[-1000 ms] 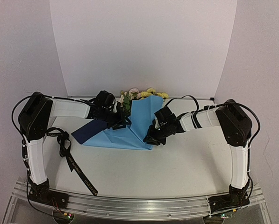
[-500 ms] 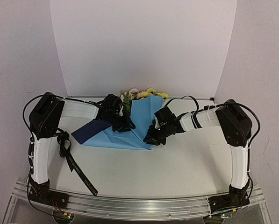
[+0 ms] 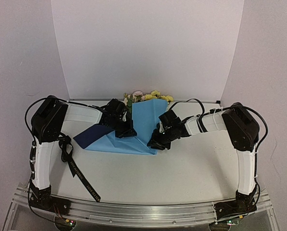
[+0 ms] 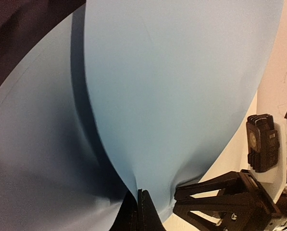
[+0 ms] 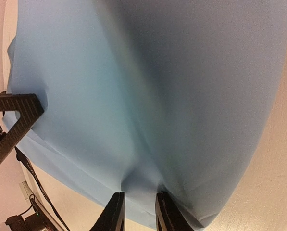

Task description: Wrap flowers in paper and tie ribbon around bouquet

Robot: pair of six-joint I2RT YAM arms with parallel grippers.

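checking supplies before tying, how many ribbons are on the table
1. The ribbon lies on the table's near left, beside the left arm; another could be hidden under the paper.

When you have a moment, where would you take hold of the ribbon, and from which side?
I would grip the ribbon at its bunched, looped end near the left arm, coming from above with the jaws across its width: the loops seem raised off the table, while the long tail lies flat.
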